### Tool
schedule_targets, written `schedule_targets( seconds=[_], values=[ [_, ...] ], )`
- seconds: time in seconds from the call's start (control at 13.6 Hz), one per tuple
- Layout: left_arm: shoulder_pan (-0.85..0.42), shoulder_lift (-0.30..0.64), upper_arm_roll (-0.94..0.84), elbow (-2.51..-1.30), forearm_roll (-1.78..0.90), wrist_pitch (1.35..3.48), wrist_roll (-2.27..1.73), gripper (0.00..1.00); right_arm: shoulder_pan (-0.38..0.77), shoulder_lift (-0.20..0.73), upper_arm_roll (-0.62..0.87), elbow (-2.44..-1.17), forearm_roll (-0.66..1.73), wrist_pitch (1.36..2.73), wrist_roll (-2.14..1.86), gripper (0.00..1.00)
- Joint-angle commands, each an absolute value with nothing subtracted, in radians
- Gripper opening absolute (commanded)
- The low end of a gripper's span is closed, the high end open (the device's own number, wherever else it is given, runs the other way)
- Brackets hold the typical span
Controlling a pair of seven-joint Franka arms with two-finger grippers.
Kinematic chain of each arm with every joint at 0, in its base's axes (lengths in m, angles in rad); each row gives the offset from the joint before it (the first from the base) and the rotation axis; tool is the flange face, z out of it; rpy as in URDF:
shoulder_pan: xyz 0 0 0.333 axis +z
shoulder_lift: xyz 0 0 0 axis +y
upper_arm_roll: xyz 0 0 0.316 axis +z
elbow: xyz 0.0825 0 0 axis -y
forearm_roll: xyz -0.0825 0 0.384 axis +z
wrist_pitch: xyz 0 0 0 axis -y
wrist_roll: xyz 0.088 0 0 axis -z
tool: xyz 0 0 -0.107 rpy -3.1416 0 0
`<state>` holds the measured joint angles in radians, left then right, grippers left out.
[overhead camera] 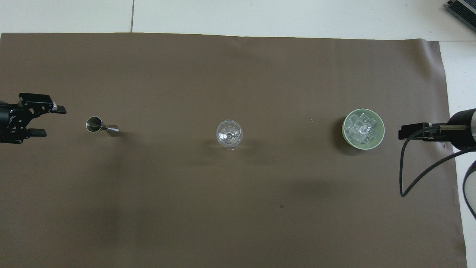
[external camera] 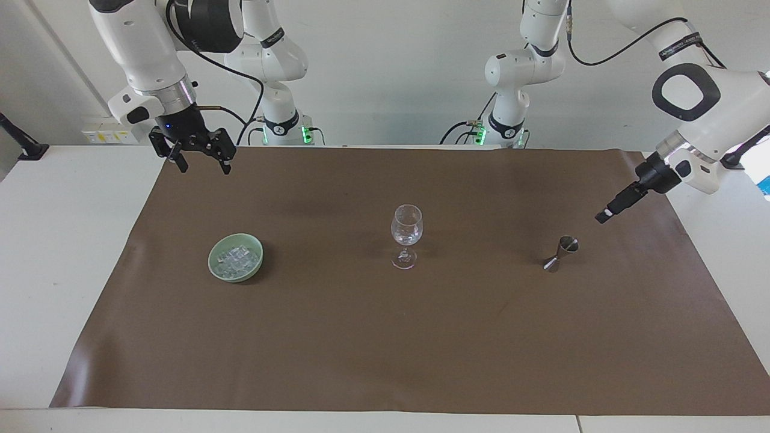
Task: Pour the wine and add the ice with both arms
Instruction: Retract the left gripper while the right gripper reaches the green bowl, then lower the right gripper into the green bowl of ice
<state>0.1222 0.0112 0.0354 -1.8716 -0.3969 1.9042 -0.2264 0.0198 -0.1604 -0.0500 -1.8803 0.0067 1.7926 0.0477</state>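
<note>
Right gripper point(external camera: 201, 163) agape, empty; ice point(external camera: 237, 259) glistening whitish cubes, heaped.

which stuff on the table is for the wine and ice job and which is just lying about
For the job:
- ice, heaped in the green bowl
- wine glass, mid-mat
- metal jigger, toward the left arm's end
- left gripper, open, up beside the jigger
- right gripper, open, raised near the mat's edge

Just lying about:
- brown mat
- grey device at the table's corner
</note>
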Motion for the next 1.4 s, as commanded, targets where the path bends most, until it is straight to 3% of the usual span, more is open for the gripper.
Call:
schedule_targets(
  seconds=[0.0, 0.44, 0.96, 1.1, 1.32],
  values=[
    [0.034, -0.003, 0.048, -1.771, -0.274, 1.867, -0.216, 1.0, 0.012, -0.189, -0.043, -1.931, 0.002, 1.839, -0.003, 1.0],
    [-0.135, -0.008, 0.046, -1.643, -0.074, 1.815, -0.215, 1.0, 0.015, -0.19, -0.043, -2.0, 0.002, 1.963, -0.017, 1.0],
    [-0.127, 0.057, 0.057, -1.332, -0.042, 1.534, -0.184, 1.0, 0.015, -0.21, -0.043, -2.048, 0.002, 2.008, -0.015, 1.0],
    [-0.129, 0.054, 0.057, -1.338, -0.009, 1.546, -0.163, 1.0, 0.015, -0.193, -0.043, -2.049, 0.002, 2.014, -0.02, 1.0],
    [-0.13, 0.002, 0.055, -1.451, -0.025, 1.563, -0.141, 1.0, 0.018, -0.141, -0.043, -2.051, 0.002, 2.043, -0.02, 1.0]
  ],
)
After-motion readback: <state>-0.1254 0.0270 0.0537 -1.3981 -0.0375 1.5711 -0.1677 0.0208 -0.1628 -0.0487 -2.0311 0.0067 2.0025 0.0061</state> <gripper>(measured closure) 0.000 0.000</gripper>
